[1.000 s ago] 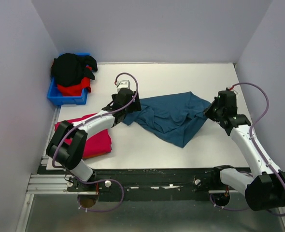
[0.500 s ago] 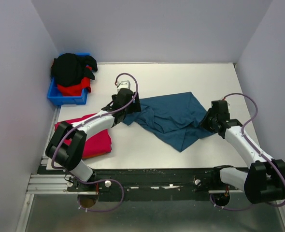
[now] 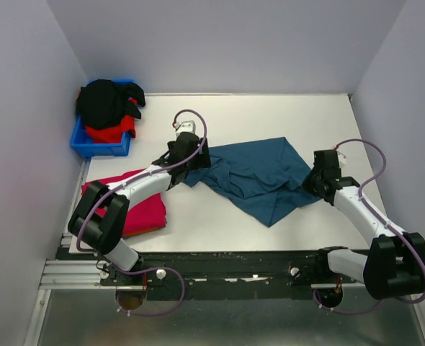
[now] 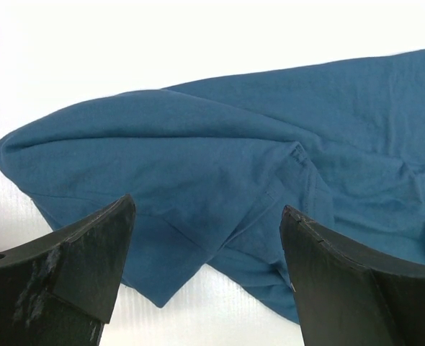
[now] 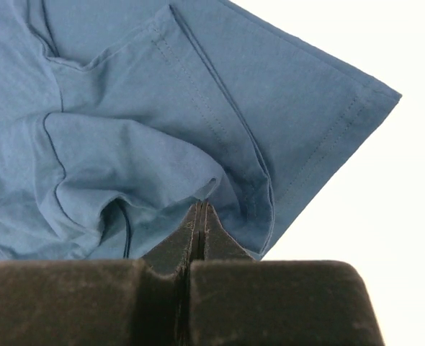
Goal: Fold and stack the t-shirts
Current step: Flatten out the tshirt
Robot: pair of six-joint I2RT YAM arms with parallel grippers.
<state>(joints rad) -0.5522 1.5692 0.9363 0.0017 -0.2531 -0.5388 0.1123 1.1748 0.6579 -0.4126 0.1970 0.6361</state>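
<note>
Teal shirt (image 3: 259,176) rumpled, unfolded; left tool (image 4: 207,204) wide above it, right tool (image 5: 200,205) pinching its edge; pink shirt (image 3: 144,213) folded nearby.

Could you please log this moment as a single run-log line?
teal shirt: crumpled on table | left pincer: open over its left edge | right pincer: shut on its right side

The white table (image 3: 220,216) carries 3 things. A teal-blue t-shirt (image 3: 259,176) lies crumpled and spread around its middle, 1 corner pointing toward the near edge. A crimson-pink t-shirt (image 3: 146,210) lies folded flat at the near left. A blue plastic bin (image 3: 101,150) sits in the far left corner, apart from both.
</note>
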